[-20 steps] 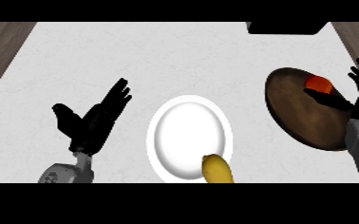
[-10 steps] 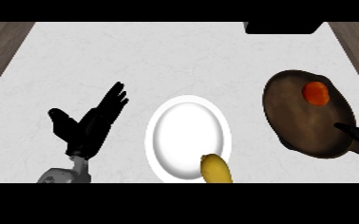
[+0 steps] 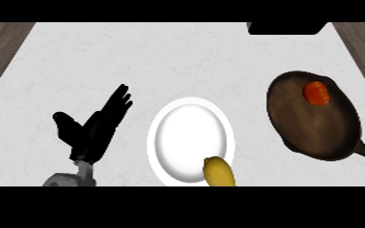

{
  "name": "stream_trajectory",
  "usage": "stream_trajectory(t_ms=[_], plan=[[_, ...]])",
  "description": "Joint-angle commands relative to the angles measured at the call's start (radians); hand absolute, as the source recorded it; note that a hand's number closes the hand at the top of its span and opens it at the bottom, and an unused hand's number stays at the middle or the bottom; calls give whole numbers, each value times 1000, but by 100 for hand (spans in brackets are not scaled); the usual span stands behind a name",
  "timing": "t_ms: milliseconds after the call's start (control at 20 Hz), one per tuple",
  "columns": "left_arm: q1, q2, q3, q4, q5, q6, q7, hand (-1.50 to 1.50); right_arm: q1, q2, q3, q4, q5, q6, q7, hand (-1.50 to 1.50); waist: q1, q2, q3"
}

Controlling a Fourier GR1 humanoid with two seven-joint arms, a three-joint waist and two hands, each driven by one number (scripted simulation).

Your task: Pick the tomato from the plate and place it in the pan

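Wide white marble counter (image 3: 178, 58), then dark round metal pan (image 3: 314, 118) w/ small red tomato (image 3: 315, 92) already inside, near far rim. Tomato prob. light, smooth, squashy; take it round the middle. Left hand (image 3: 92, 128) released, resting; right hand out of view.

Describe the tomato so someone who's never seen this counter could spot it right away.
Start at the dark round pan on the right side of the pale counter, right of the white plate. The tomato lies inside the pan, near its far rim. It is the only red-orange thing in view; the yellow item on the plate's near edge is longer and paler.
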Motion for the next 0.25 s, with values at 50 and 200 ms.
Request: stream_trajectory(t_ms=[50,200], plan=[[-23,-11,31,23,-14,-22,3,0,35,-28,9,-58,-24,62,3,-150,-2,-1,-1],[-32,-37,22,34,-42,0,3,0,122,9,23,-182,-45,53,36,-150,-6,-2,-1]])
